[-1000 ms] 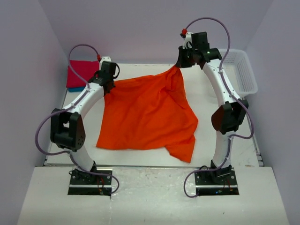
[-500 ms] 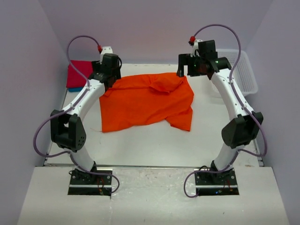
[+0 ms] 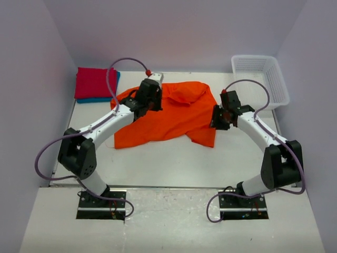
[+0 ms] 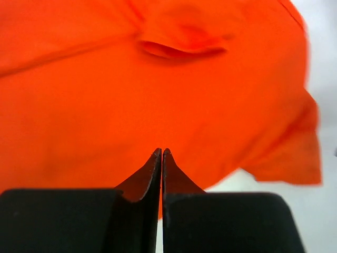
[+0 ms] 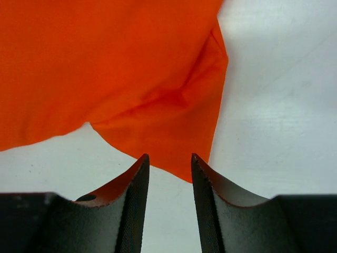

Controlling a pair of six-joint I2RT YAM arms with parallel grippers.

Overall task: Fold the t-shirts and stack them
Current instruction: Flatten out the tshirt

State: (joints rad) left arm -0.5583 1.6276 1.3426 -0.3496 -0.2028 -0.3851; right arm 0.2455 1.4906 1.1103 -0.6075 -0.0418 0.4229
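The orange t-shirt (image 3: 174,113) lies folded over on the table, with a bunched ridge along its far edge. My left gripper (image 3: 149,103) hovers over its left part. In the left wrist view that gripper (image 4: 161,152) is shut with no cloth between its fingers, and orange cloth (image 4: 158,89) fills the view beneath. My right gripper (image 3: 216,122) is at the shirt's right edge. In its wrist view the right gripper (image 5: 169,157) stands open above the shirt's pointed corner (image 5: 174,142), with orange cloth in view between its fingertips. A folded crimson t-shirt (image 3: 93,83) lies on a blue one (image 3: 96,100) at the far left.
A white mesh basket (image 3: 261,79) stands at the far right corner. Purple walls close in the table on the left, back and right. Bare white tabletop (image 3: 158,163) stretches between the orange shirt and the arm bases.
Both grippers carried the orange shirt's edge to the far side, folding it over, and let go. The left arm then swung right over the shirt and shut; the right drew back toward the near corner.
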